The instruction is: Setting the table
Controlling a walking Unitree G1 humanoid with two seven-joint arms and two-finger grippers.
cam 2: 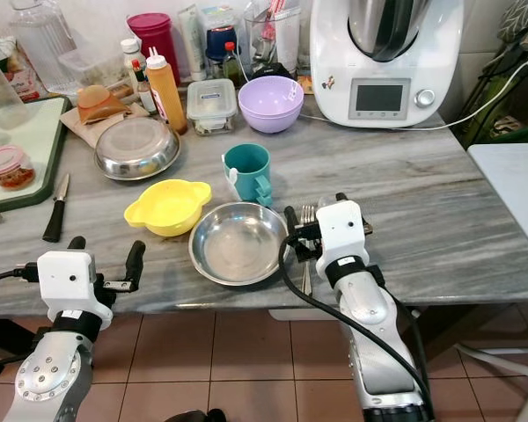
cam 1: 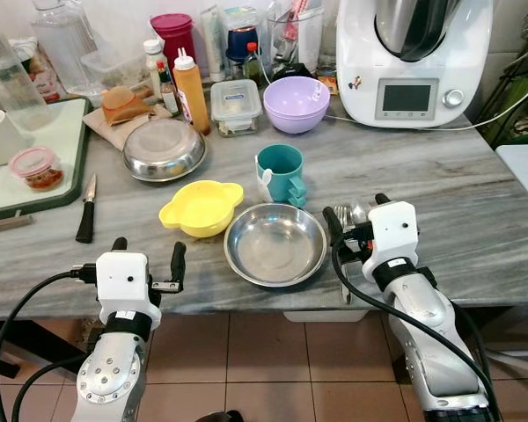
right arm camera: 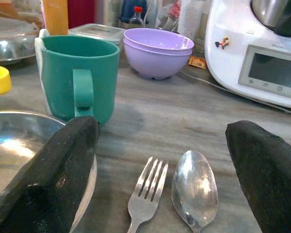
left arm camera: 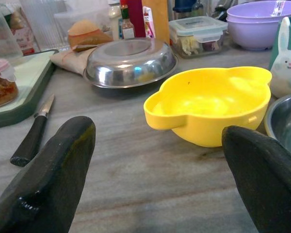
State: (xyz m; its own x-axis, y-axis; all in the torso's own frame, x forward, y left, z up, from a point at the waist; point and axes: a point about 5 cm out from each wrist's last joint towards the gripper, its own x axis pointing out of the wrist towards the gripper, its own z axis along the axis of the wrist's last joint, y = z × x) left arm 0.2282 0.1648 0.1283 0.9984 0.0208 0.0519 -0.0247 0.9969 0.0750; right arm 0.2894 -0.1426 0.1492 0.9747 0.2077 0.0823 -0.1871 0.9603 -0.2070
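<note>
On the grey marble table (cam 1: 440, 202) a shallow steel bowl (cam 1: 275, 243) lies near the front edge. A yellow two-handled bowl (cam 1: 201, 207) is to its left and a teal mug (cam 1: 280, 171) stands behind it. A fork (right arm camera: 146, 194) and a spoon (right arm camera: 195, 189) lie side by side just right of the steel bowl. My right gripper (cam 1: 357, 209) is open, its fingers straddling the fork and spoon from above the table's edge. My left gripper (cam 1: 148, 248) is open at the front edge, pointing at the yellow bowl and holding nothing.
A black-handled knife (cam 1: 86, 211) lies at the left beside a green-rimmed tray (cam 1: 35, 149). Behind are an upturned steel bowl (cam 1: 164, 148), an orange sauce bottle (cam 1: 191, 88), a lidded container (cam 1: 236, 105), stacked purple bowls (cam 1: 297, 103) and a white kitchen machine (cam 1: 414, 57).
</note>
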